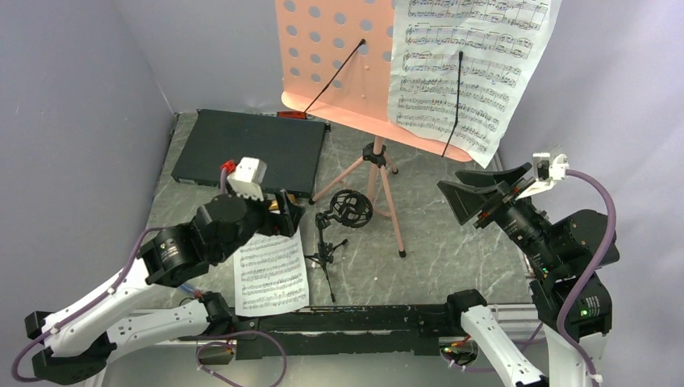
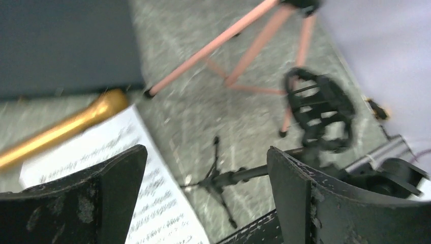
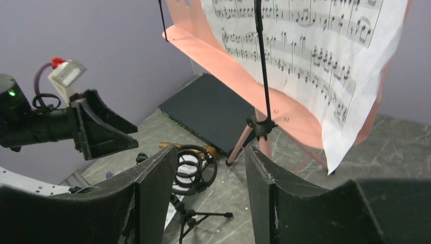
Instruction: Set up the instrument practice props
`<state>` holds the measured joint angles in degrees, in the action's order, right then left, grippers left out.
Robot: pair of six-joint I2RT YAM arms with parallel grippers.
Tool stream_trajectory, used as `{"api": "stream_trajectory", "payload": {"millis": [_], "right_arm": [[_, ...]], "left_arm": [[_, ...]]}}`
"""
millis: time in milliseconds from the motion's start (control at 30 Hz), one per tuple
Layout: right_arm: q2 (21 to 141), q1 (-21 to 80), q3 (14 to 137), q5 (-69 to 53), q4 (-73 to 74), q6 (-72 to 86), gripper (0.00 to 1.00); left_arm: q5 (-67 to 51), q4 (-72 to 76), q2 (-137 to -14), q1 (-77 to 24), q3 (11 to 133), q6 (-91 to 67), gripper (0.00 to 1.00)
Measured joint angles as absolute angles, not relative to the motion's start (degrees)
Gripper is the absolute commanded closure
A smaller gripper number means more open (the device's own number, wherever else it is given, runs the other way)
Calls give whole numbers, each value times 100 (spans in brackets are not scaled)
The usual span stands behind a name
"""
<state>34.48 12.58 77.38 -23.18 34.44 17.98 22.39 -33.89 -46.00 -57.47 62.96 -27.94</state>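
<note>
1. A loose page of sheet music [image 1: 270,274] lay flat at the table's near edge, not yet on the stand.
2. Just beyond it the left gripper [image 2: 206,162] hung well above the table, jaws wide apart with nothing between them. It looked placed to reach the page or the microphone.
3. The gold microphone [image 2: 66,129] lay flat by the page's far corner. Its long axis ran along the box's front edge, with the head pointing right toward a foot of the music stand.
4. The small mic stand [image 1: 345,211] seemed to stand on its own legs between the arms, its ring mount empty, ready for the microphone.
5. The right gripper [image 3: 209,157] was raised, jaws apart and empty, facing the music stand.
6. The music stand [image 1: 339,56] stood upright. A wire arm pinned one page [image 1: 468,64] to its right half, and the left half was bare, probably for the loose page.
7. The black box [image 1: 242,149] lay flat at the back left.
</note>
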Motion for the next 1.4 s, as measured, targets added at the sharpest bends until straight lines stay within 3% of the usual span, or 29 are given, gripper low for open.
{"api": "stream_trajectory", "payload": {"millis": [367,933,1233,1400], "right_arm": [[3175,1258,7548,-2329,3846,1844,44],[3175,1258,7526,-2327,4082,1841,44],[3173,1258,7535,-2324,4101,1841,44],[3173,1258,7535,-2327,4101,1844,44]], "left_arm": [[3710,-5325,-4703,-5747,5277,-5854,6],[2956,-4045,-7570,-5164,4871,-6239,9],[2683,-3457,-7594,-5054,4447,-6219,21],[2674,-3310,-7699,-5011,4281,-6246,38]]}}
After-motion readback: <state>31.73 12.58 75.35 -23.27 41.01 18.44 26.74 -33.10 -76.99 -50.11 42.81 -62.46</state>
